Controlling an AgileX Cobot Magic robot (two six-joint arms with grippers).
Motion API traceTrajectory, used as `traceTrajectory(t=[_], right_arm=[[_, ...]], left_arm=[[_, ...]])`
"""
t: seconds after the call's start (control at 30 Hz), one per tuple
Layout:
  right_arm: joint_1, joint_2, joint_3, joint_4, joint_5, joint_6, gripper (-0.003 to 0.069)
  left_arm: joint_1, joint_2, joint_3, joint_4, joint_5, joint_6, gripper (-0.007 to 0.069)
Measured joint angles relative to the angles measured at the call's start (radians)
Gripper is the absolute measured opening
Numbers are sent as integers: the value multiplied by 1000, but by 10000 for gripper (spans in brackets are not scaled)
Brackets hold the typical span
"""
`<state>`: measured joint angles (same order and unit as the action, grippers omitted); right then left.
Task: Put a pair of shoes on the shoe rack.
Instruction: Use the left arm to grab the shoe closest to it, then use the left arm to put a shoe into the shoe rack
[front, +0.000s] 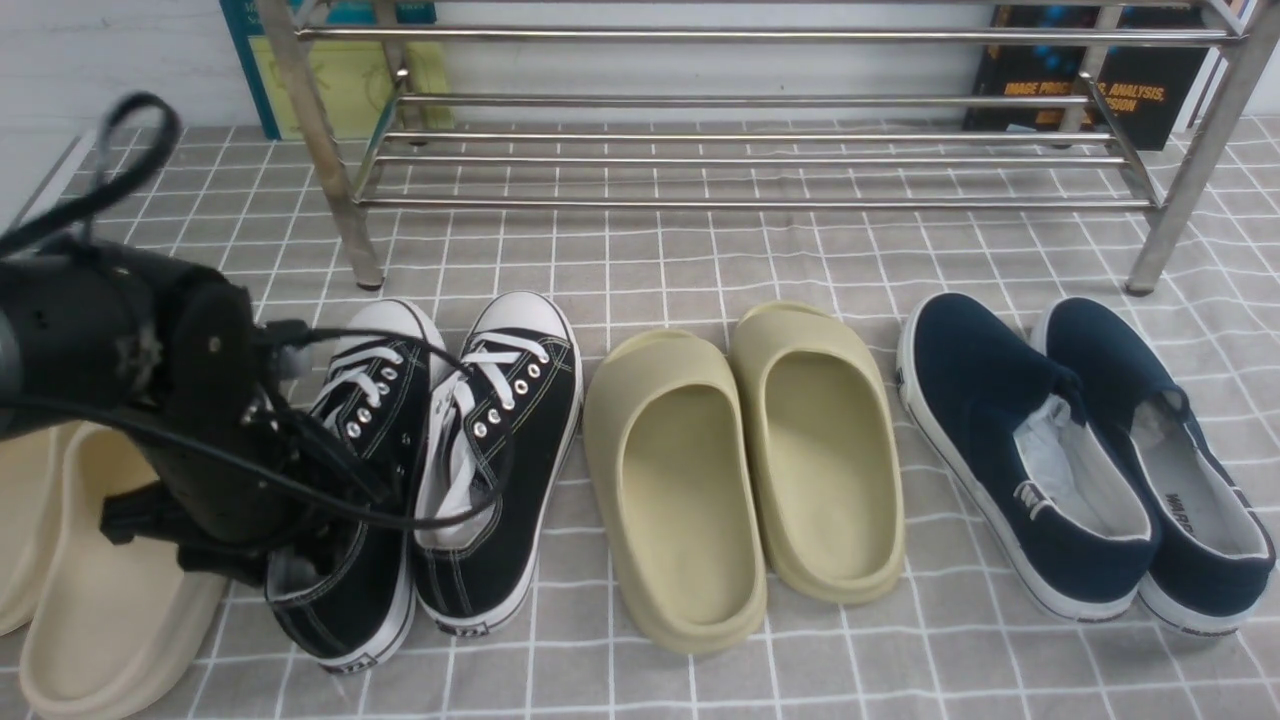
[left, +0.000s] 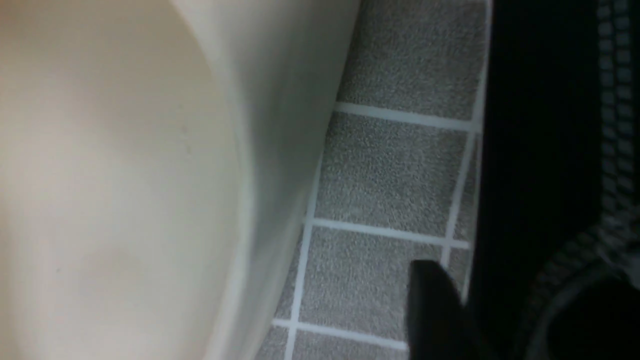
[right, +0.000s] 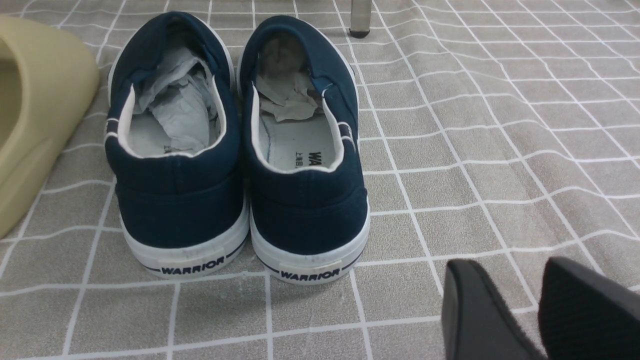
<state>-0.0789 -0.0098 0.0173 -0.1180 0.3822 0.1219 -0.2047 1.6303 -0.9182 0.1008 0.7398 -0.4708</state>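
Grey checked surface (front: 660, 260) carrying footwear.
A shoe rack (front: 750, 160) at the far side; nearer, cream slides (front: 110, 590), black sneakers (front: 510, 440), olive slides (front: 680, 480), navy slip-ons (front: 1000, 400).

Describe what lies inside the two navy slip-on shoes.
Crumpled white paper fills the toe ends of both navy shoes, over a pale insole with printed lettering. The paper hides the toe space, and the lettering is partly covered.

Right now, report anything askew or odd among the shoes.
The navy slip-ons sit skewed, toes angled leftward, while the black sneakers and olive slides point roughly at the rack. Crumpled white paper is stuffed inside both.
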Motion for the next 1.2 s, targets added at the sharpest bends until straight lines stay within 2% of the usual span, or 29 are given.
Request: traceTrajectory(t=[0.03,0.07,0.1,0.13,0.17,0.43,0.63,1.2], right_arm=[[0,0,0,0,0,0,239],[0,0,0,0,0,0,239],[0,0,0,0,0,0,239],[0,0,0,0,0,0,239],[0,0,0,0,0,0,239],[0,0,0,0,0,0,239],[0,0,0,0,0,0,239],[0,0,0,0,0,0,239]], left_arm=[[0,6,0,0,-1,0,224],[0,12,-1,1,1,0,124],[0,12,-2,1,4,0,98],[0,5,-13,1,25,5,11],[0,-6,-29,1,48,16,-13],[0,-95,-308,-40,306,129,-13],[0,-16,-543,-108,329,180,-13],[1,461,-1076,-113,386,139,-13]])
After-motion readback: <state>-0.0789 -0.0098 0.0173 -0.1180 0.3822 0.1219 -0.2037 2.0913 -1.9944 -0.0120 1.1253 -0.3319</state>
